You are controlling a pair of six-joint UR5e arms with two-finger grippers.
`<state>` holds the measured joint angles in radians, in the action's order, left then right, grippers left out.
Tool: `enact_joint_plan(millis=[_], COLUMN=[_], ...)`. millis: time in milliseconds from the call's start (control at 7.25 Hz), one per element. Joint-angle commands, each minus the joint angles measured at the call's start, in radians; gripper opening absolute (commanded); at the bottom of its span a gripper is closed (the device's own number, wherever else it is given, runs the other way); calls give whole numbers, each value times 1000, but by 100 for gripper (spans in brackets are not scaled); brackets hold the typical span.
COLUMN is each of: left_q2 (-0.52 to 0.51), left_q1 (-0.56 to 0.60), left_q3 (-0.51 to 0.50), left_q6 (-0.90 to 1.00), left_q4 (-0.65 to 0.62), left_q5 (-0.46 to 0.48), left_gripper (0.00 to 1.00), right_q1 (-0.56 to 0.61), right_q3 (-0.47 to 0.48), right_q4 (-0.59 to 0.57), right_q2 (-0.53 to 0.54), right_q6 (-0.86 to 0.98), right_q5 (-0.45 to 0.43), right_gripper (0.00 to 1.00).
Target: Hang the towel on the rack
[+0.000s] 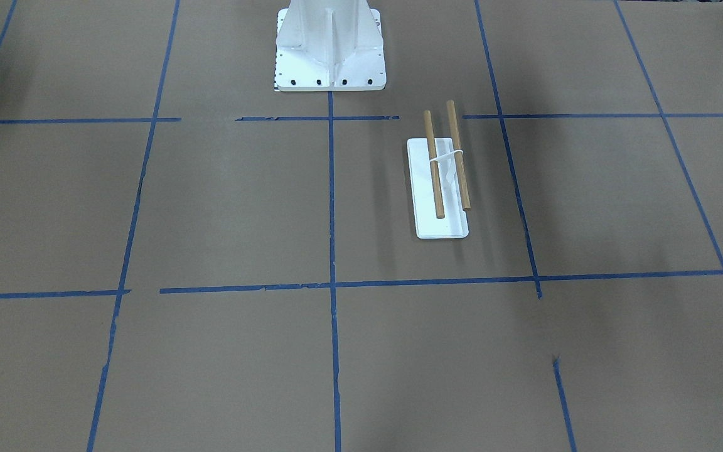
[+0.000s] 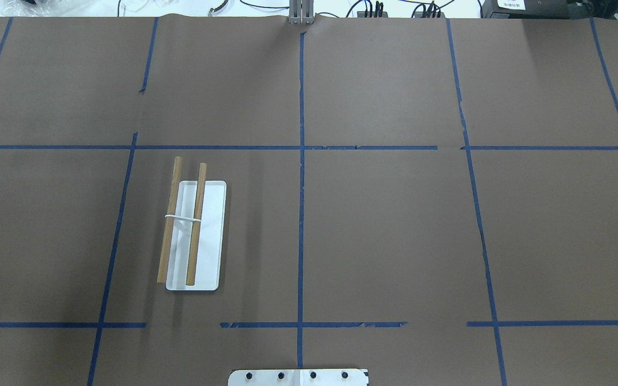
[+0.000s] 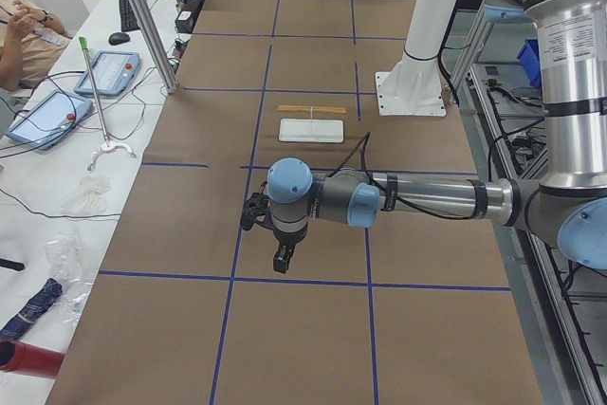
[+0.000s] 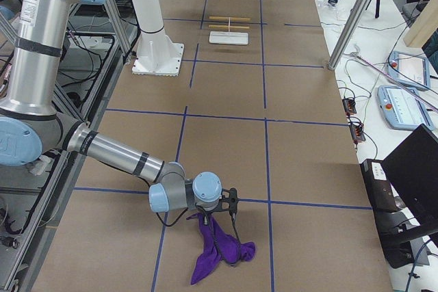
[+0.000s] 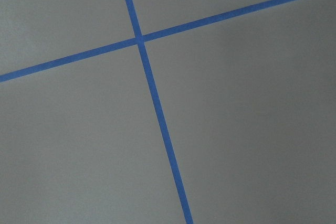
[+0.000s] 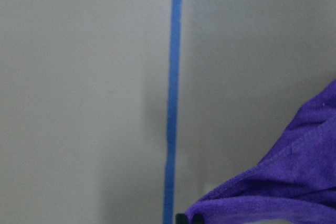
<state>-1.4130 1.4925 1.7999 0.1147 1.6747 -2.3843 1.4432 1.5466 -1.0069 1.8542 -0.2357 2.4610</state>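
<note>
Purple towel droops in a bunch at the bench's right-hand end. Its upper fold is drawn up to the right arm's fingers, which we read as clenched on the cloth, while the lower folds appear to brush the brown paper. Far down the bench, in its left half and nearer the robot-side edge than the operators' edge, stands the rack. Its white base lies flat and its two wooden dowels run side by side, bare, with nothing draped over them. Towel and rack are well apart, with the white pedestal at the robot-side edge between them. At the left-hand end the left arm's fingers hang over bare paper with nothing near them; whether they are released or clenched we cannot tell. We judge the task barely begun: the pickup looks made, but the carry along the bench, the drape over a dowel and the release are all left to do.
</note>
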Motion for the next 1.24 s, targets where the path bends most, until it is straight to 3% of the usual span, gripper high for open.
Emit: enact_joint_plan(millis=[0, 138, 414, 552, 690, 828, 1103], left_q2=[-57, -58, -72, -80, -128, -182, -272], left_q1=[2, 0, 0, -1, -14, -61, -184], left_q3=[-30, -34, -24, -17, -7, 16, 33], left_q6=[11, 3, -1, -130, -440, -741, -989], left_q4=[2, 11, 16, 45, 142, 269, 416], left_q5=[-7, -22, -146, -290, -379, -374, -345], left_gripper=[100, 100, 100, 100, 100, 96, 99], right_q1=[-19, -103, -214, -284, -359, -430, -579], right_q3=[256, 365, 426, 428, 426, 425, 423], right_q4=[-79, -88, -87, -88, -88, -90, -90], right_q2=[2, -19, -190, -311, -442, -532, -683], right_q6=[-244, -434, -827, -1004, -1229, -1363, -1578], right_q5=[22, 30, 102, 102, 84, 55, -69], right_gripper=[0, 0, 0, 0, 0, 0, 0])
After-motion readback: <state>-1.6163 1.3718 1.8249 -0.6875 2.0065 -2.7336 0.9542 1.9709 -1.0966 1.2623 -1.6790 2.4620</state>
